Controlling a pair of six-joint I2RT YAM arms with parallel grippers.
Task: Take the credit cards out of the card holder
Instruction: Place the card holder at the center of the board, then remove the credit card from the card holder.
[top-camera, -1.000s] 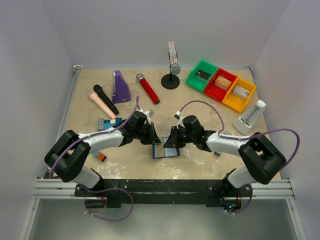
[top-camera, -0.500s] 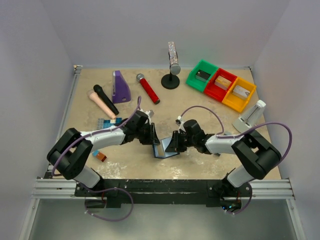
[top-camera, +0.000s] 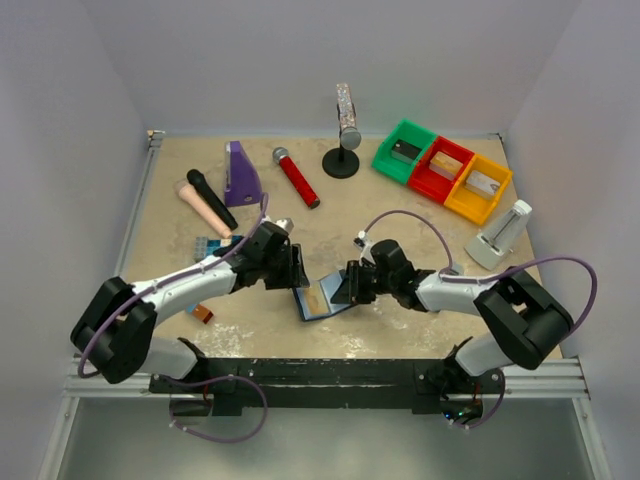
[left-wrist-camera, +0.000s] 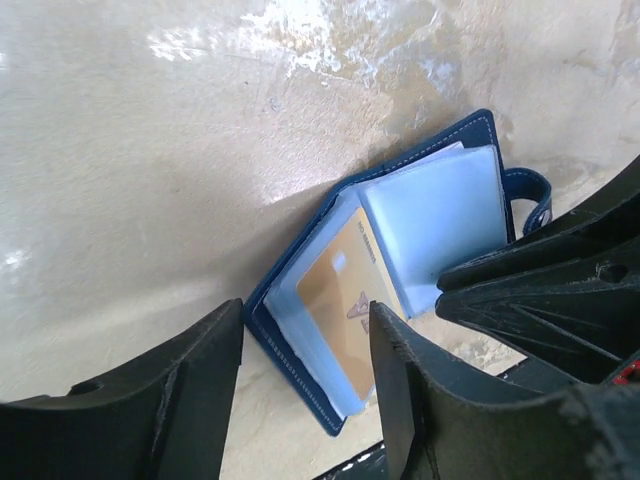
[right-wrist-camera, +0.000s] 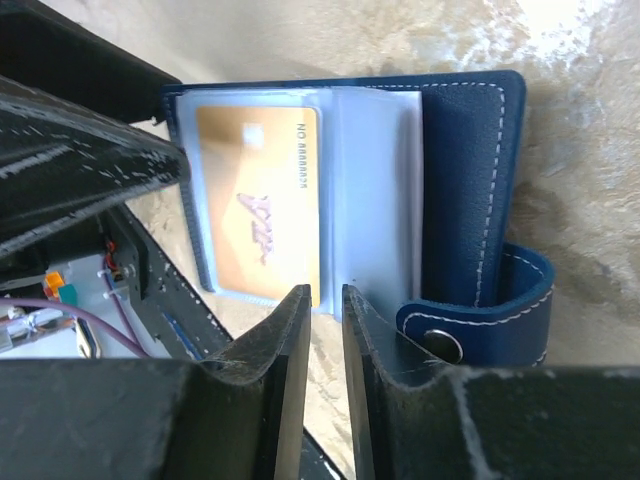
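Left gripper (left-wrist-camera: 305, 325) widened off card holder (left-wrist-camera: 430, 210), right gripper (right-wrist-camera: 327, 298) narrowly parted

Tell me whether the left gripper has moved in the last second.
Yes. In the top view the left gripper has drawn back leftward, closing some of its gap to the blue brick block, which has stayed put.

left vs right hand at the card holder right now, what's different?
Opening: the left hand has its fingers wide apart; the right hand has them nearly together, with a thin gap between.
Position: the left hand frames the card holder at the end with the orange card; the right hand sits at the edge of the clear sleeves, beside the snap tab.
Shared: both are low over the open card holder, and neither visibly grips anything.
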